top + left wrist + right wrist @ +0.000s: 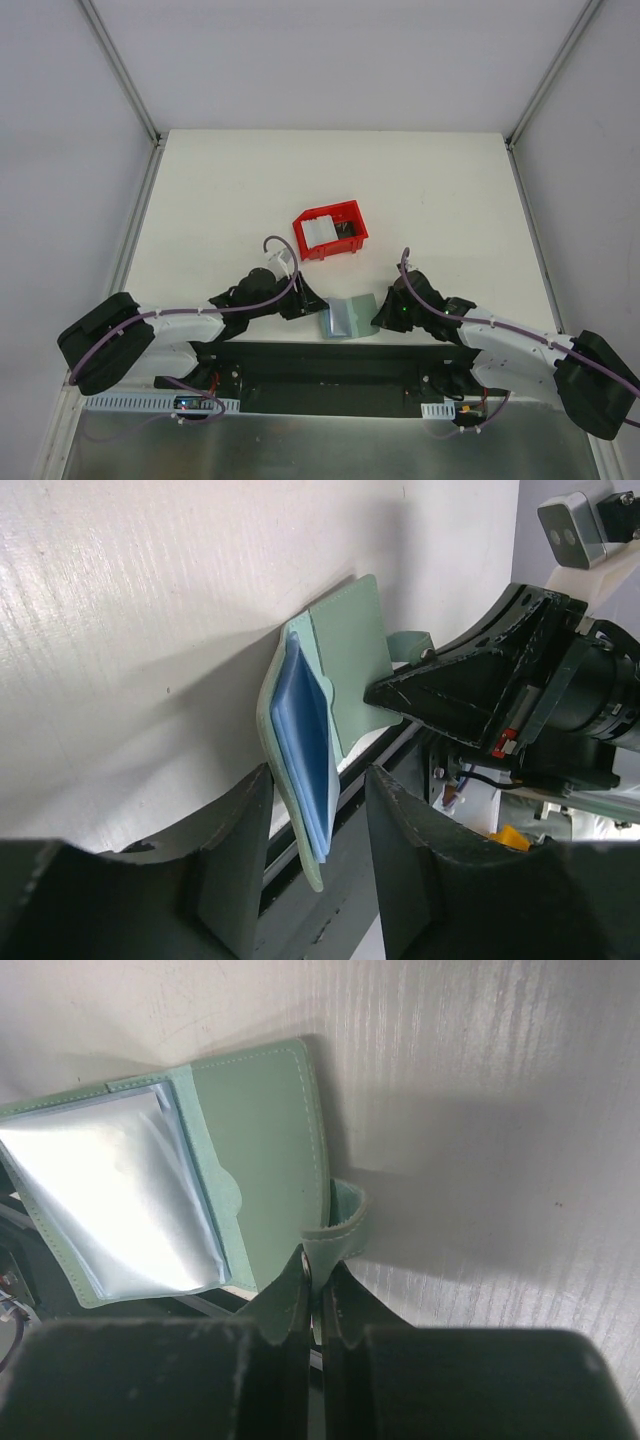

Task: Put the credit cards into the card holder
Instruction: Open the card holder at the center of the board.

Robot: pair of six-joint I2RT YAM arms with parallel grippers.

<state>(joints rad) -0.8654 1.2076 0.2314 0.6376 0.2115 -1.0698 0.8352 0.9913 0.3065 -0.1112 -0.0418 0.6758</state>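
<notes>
Flat grey-green folding card holder (350, 316), spread open at the 6 o'clock edge of the white desk (220, 200), blue-grey pocket side up, near end just inside the edge.

Right fingers (285, 1305) pinched fully together on its small strap tab (340, 1225), at 3 o'clock of the holder.

Left fingers (230, 860) partly apart at 9 o'clock, straddling the holder's near corner with a gap showing; nothing clamped there.

Thin plastic credit cards (318, 232), one pale and one dark, inside the red plastic bin (345, 245) at 12 o'clock from the holder, well apart from it.

Holder judged light and limp, apt to fold shut or slide: best held by strap and cover edge, pocket mouth left free.

Cards probably stiff, slick and hard to lift flat: best taken by an edge tilted up against the bin wall.
</notes>
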